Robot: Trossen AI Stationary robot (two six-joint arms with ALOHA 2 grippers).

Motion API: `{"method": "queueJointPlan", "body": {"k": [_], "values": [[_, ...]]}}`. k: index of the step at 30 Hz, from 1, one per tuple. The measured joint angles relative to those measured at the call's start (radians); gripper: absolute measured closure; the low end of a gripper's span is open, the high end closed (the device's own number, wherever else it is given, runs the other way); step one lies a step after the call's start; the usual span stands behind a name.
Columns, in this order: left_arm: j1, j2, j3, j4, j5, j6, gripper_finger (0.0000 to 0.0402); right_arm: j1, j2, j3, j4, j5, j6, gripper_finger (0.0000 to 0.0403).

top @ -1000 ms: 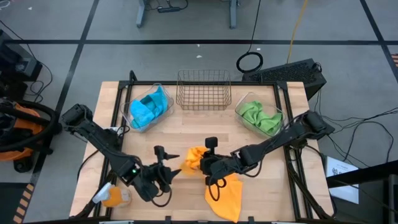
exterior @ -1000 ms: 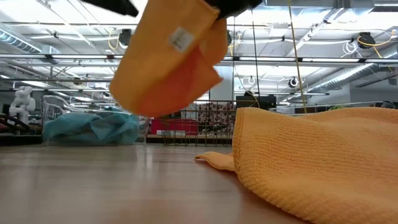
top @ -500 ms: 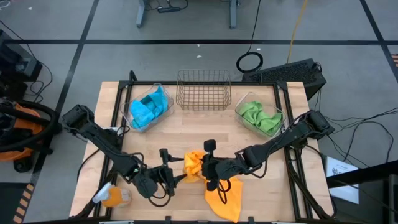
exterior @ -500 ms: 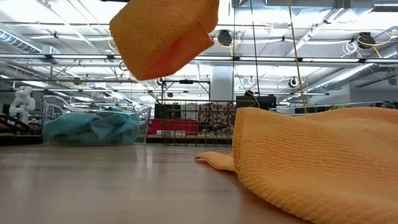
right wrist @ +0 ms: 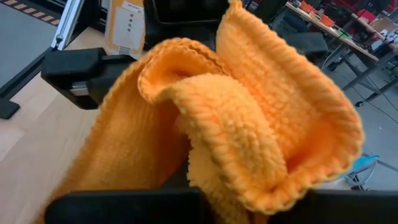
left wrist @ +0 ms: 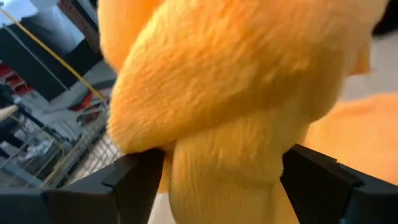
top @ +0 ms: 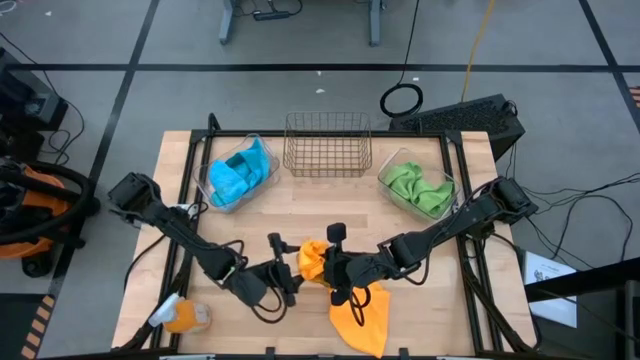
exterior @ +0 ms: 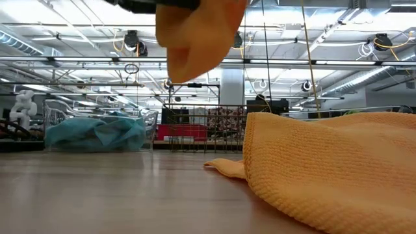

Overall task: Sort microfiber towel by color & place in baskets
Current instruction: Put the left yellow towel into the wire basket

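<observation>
a clear bin (top: 212,180) holding a blue towel (top: 241,172) is sitting at the back left of the wooden counter (top: 300,215). the left gripper (top: 286,279) is reaching in from the left, its jaws spread wide on either side of a bunched orange towel (top: 313,261) without pinching it. the copper wire basket (top: 328,145) is standing at the back centre. the right gripper (top: 334,271) is gripping that orange towel with its jaws nearly closed, lifted off the counter. a second orange towel (top: 362,318) is lying flat near the front edge. another clear bin (top: 392,196) with green towels (top: 418,187) is resting at the back right.
</observation>
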Motion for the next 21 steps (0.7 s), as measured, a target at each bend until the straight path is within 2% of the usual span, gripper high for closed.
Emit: {"method": "queueJointPlan", "body": {"k": [5, 8, 12, 18, 21], "values": [[0.000, 0.001, 0.000, 0.090, -0.005, 0.088, 0.0105, 0.000, 0.000, 0.000, -0.001, -0.001, 0.004, 0.0376], [0.001, 0.001, 0.000, 0.086, -0.005, 0.108, 0.0132, 0.002, 0.000, 0.000, -0.001, -0.003, 0.012, 0.0376], [0.009, 0.001, 0.000, 0.086, -0.005, 0.108, 0.0208, 0.002, 0.000, 0.000, -0.002, 0.001, 0.016, 0.0376], [0.029, 0.001, 0.000, 0.079, -0.005, 0.118, 0.0367, 0.002, 0.000, 0.000, -0.002, 0.053, 0.042, 0.0370], [0.038, 0.001, 0.000, 0.080, -0.003, 0.135, 0.0377, 0.003, 0.000, 0.000, -0.017, 0.065, 0.058, 0.0346]]}}
